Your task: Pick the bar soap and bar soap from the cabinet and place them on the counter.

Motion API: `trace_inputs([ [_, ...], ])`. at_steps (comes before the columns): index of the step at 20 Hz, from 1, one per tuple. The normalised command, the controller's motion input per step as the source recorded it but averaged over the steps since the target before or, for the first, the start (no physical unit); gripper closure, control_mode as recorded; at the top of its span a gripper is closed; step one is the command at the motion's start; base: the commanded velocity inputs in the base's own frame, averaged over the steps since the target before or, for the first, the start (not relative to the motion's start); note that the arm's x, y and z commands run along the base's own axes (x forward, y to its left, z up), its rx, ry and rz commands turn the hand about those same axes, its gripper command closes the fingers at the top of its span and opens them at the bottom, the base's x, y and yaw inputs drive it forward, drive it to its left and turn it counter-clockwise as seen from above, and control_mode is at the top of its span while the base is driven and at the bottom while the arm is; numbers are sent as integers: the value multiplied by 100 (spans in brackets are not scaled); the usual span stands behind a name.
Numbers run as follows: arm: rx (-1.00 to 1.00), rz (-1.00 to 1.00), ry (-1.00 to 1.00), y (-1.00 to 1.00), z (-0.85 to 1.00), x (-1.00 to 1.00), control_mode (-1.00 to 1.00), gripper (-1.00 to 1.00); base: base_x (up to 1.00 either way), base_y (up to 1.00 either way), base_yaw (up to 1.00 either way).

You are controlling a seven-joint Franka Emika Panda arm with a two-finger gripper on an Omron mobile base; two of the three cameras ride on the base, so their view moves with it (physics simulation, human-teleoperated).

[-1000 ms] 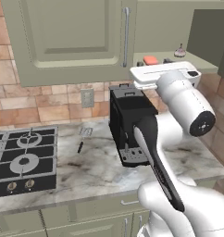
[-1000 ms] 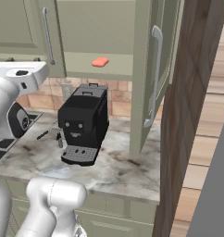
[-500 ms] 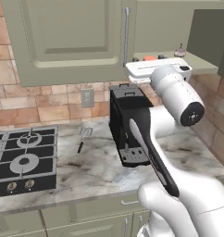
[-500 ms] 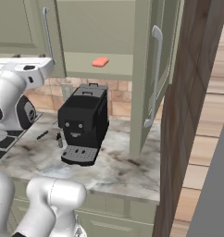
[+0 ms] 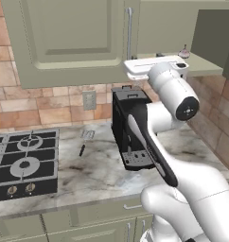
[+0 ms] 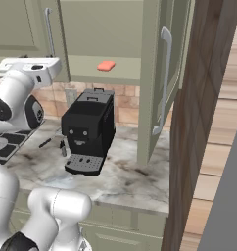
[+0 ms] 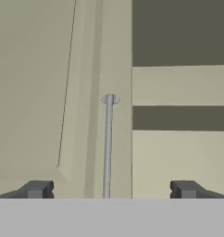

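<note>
Kitchen worktop (image 6: 125,179): bare of soap. Cabinet (image 6: 115,34) open; red soap (image 6: 106,65) shelved. Tool (image 7: 109,189) spread wide, empty; reach-in pending.

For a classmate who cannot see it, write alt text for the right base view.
A coral-red bar soap lies on the lowest shelf of the open sage-green cabinet, above a black coffee machine standing on the marbled counter. The white arm rises at the left, its hand near the shut cabinet door; the other door stands open at right.
</note>
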Motion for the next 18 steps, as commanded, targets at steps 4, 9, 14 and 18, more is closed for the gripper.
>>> trace_inputs([
  [4,0,0,0,9,0,30,-100,-100,0,0,0],
  [9,0,0,1,17,0,28,-100,-100,0,0,0],
  [14,0,0,2,14,0,29,-100,-100,0,0,0],
  [18,0,0,0,1,0,25,-100,-100,0,0,0],
])
